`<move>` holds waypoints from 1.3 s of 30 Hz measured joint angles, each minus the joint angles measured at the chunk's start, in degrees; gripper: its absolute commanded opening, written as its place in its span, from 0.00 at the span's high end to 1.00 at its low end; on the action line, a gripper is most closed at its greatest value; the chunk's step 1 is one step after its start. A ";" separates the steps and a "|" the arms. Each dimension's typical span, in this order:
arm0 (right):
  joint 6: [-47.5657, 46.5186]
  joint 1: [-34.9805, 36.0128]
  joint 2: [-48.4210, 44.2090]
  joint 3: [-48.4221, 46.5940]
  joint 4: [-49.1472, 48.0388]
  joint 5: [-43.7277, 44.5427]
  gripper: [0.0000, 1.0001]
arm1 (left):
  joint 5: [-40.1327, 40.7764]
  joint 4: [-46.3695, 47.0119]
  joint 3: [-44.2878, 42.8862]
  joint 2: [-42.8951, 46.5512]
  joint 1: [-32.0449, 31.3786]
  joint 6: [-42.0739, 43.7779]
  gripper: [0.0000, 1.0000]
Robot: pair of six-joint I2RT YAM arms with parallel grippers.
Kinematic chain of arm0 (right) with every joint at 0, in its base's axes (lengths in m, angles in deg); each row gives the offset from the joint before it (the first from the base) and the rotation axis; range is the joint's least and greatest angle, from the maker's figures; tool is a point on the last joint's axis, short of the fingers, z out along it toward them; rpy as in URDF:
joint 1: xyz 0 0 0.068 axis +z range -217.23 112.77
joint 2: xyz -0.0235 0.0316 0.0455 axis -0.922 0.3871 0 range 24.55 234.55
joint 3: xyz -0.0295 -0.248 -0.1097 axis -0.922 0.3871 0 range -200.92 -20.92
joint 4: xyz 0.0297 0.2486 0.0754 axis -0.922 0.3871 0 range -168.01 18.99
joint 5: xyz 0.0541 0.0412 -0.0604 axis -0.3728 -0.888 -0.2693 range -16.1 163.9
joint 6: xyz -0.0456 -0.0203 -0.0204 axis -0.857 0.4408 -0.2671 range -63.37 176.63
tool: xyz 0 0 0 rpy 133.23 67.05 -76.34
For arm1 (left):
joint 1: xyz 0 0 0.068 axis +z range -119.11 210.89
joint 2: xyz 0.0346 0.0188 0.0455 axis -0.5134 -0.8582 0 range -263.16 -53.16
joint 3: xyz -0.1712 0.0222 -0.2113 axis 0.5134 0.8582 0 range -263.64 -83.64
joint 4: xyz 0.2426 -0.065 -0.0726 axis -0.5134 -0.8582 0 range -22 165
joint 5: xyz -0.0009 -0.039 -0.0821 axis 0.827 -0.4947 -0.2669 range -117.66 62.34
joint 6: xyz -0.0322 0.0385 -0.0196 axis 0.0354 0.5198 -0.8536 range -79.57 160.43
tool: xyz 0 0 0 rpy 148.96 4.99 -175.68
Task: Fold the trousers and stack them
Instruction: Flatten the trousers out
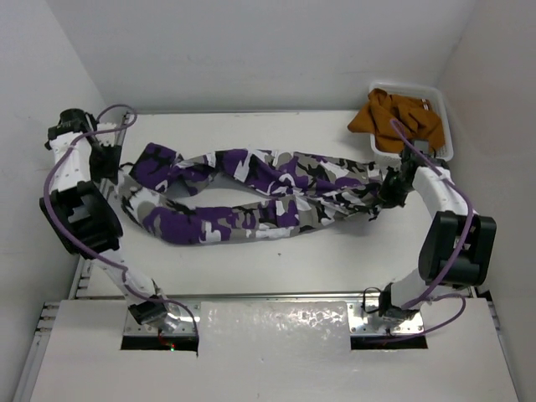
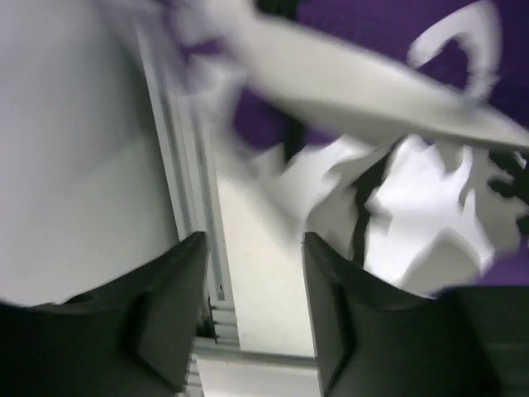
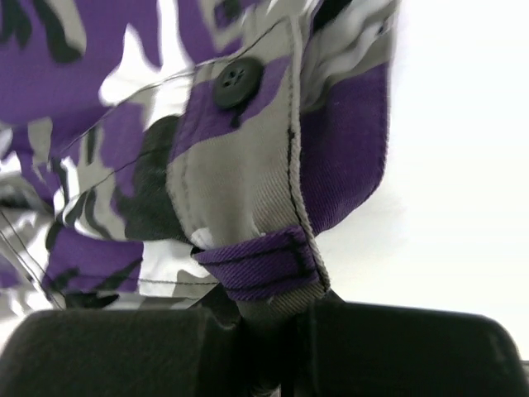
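The camouflage trousers [image 1: 251, 188], in purple, white, grey and black, lie stretched across the table from left to right, their legs twisted and crossing. My right gripper [image 1: 390, 194] is at their right end. In the right wrist view it [image 3: 273, 318] is shut on the waistband [image 3: 264, 265], by a purple belt loop and below a black button [image 3: 238, 80]. My left gripper [image 1: 106, 167] hovers over the left end of the trousers. The blurred left wrist view shows its jaws [image 2: 252, 248] open with only bare table between them, the cloth [image 2: 413, 198] just ahead and to the right.
A white bin [image 1: 444, 126] at the back right corner holds a plain orange-brown garment [image 1: 400, 117]. A metal rail [image 2: 186, 165] runs along the table's left edge, right beside my left gripper. White walls close in the table on the left, back and right.
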 measured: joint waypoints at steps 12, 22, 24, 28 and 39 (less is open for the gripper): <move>-6.86 -4.31 8.55 -12.90 4.63 5.55 1.00 | 1.95 1.79 0.09 -4.37 7.82 -2.51 0.41; -7.82 -4.66 9.35 -14.34 4.55 4.83 1.00 | 1.97 7.82 9.35 -7.91 13.35 -6.03 0.89; -7.78 -4.66 9.35 -14.32 4.44 4.61 1.00 | 1.97 8.52 13.42 -6.56 14.56 -5.99 0.88; -7.78 -4.70 9.35 -14.29 4.26 4.31 1.00 | -1.18 8.72 19.21 -3.74 15.56 -5.73 0.76; -7.76 -4.98 9.35 -12.94 3.19 4.17 1.00 | -5.57 15.87 22.60 -4.57 11.39 -8.09 0.62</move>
